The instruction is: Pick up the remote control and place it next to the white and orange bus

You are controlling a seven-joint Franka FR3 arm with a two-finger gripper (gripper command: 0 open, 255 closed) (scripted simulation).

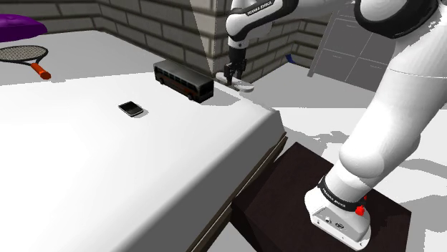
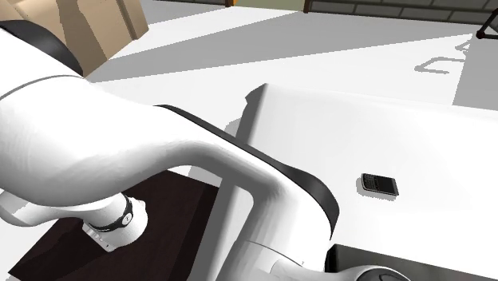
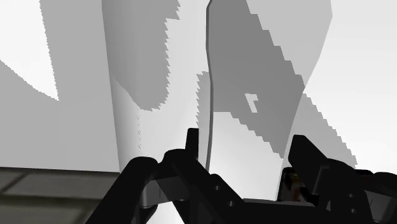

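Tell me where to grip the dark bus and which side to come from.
Grip the bus across its narrow width, on the two long side walls near mid-length, coming straight down over the roof. It stands upright on the white surface as a long box: the sides are flat and parallel, the ends too far apart. The width may still be a tight fit.

On my tabletop (image 1: 107, 172) the bus (image 1: 184, 79) stands toward the far side, in front of the brick wall (image 1: 165, 28). The remote control (image 1: 246, 86) lies just beside it, on the shoulder view's right, under the pincer (image 1: 233, 77). A small flat device (image 1: 131, 109) lies nearer me, left of the bus and apart from it. A racket (image 1: 25, 54) lies far off to the left. The stand (image 1: 286, 179) sits beside the tabletop's right edge.
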